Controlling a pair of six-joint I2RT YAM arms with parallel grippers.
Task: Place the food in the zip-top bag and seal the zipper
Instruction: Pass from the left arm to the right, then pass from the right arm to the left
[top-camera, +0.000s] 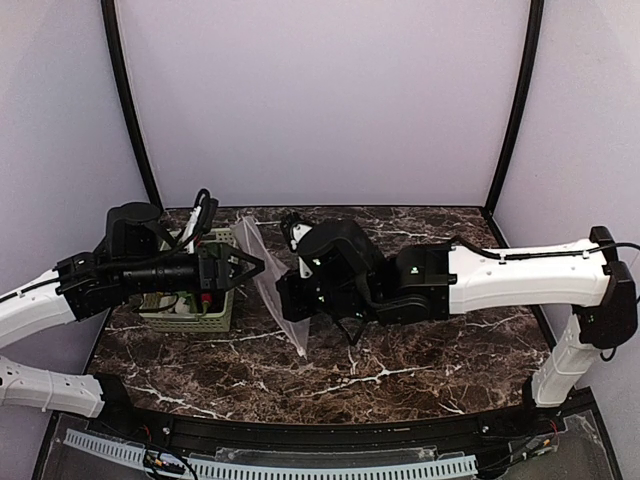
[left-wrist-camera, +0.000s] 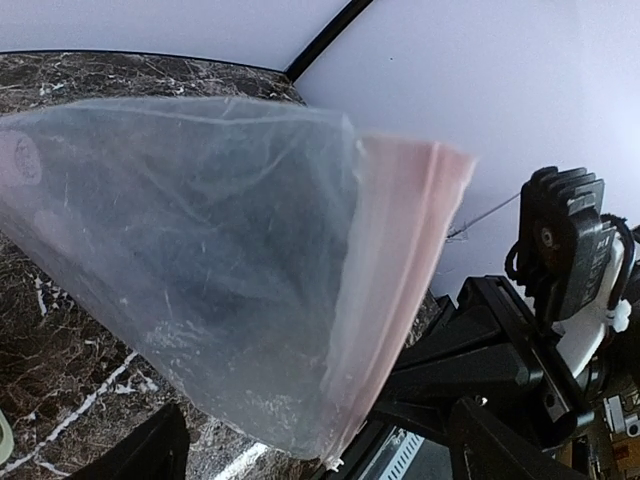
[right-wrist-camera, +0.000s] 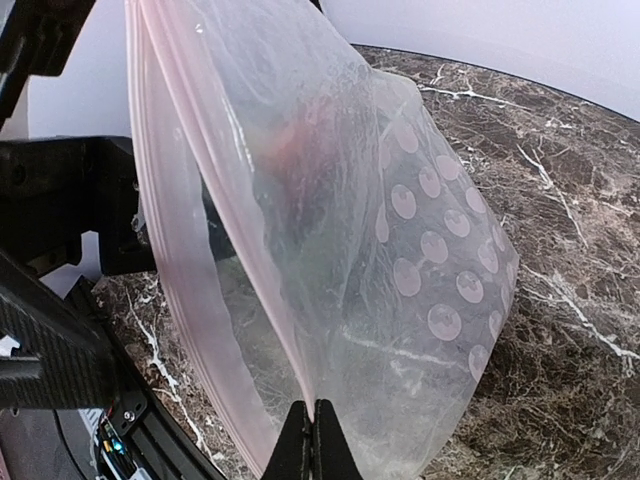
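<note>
Right gripper (right-wrist-camera: 312, 428) is pinched shut on the zipper edge of the zip-top bag (right-wrist-camera: 420, 230). I'm holding it up on edge over the desk (right-wrist-camera: 580, 300). The zipper (right-wrist-camera: 165, 240), a pinkish strip, runs up from the closed tips; I can't tell if it's sealed. White dots are on the bag's wall to the right. Left gripper (top-camera: 250, 270) is spread wide, facing the bag's flat side just beside it, gripping nothing. Behind that gripper, under its wrist, is the mesh basket (top-camera: 215, 322) with the food (top-camera: 185, 306) in it, red and white bits showing.
</note>
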